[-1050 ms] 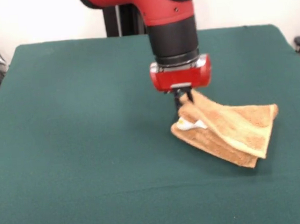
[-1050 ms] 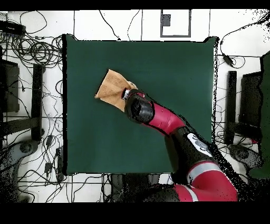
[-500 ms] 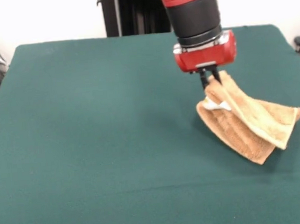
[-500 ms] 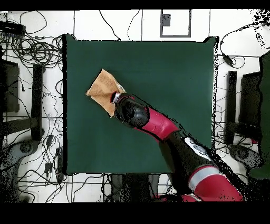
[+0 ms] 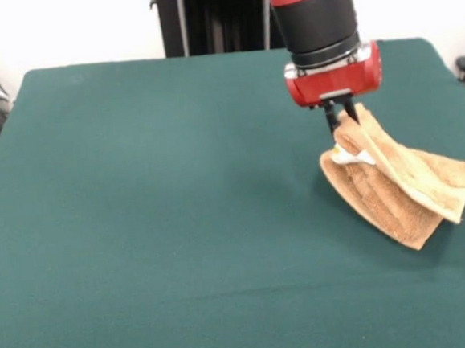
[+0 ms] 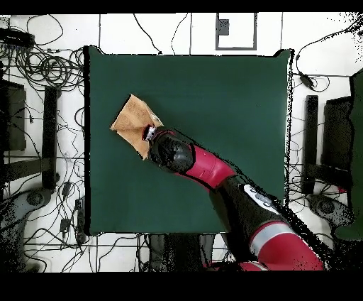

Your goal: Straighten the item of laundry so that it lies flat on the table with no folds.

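1. Red-and-black arm's gripper [image 5: 341, 121] pinches the upper edge of the orange-tan terry-cloth towel [image 5: 398, 185], fingers closed on cloth.
2. Towel folded and bunched, one end raised, the rest trailing onto the dark green felt-covered table [image 5: 155, 212].
3. Small white care tag [image 5: 352, 157] shows just below the grip.
4. Overhead: towel [image 6: 132, 121] lies near the table's [image 6: 227, 92] left edge.

No readable writing anywhere

The small white tag [image 5: 352, 157] on the towel [image 5: 403, 193] shows no legible print, and neither the red and black arm [image 5: 317, 22] nor the green counter [image 5: 156, 228] carries any label, number or sign.
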`<state>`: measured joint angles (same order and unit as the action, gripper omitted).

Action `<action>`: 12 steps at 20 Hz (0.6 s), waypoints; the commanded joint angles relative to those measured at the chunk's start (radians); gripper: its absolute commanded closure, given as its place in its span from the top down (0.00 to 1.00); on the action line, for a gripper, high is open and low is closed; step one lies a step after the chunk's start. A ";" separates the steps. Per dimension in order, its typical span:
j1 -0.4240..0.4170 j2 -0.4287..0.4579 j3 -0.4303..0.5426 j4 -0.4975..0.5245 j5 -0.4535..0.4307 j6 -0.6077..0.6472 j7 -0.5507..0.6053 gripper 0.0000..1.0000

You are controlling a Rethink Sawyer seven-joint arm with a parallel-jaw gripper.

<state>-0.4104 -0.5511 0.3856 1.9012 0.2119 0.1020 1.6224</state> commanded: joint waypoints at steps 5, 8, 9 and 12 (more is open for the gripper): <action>0.020 -0.089 -0.070 -0.069 -0.051 0.272 0.038 0.00; -0.028 -0.108 -0.077 -0.091 -0.077 0.408 0.001 0.00; -0.043 -0.118 -0.085 -0.110 -0.093 0.475 -0.017 0.00; -0.083 -0.130 -0.085 -0.156 -0.147 0.577 -0.062 0.00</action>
<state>-0.4496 -0.6442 0.3317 1.8542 0.1202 0.4232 1.6224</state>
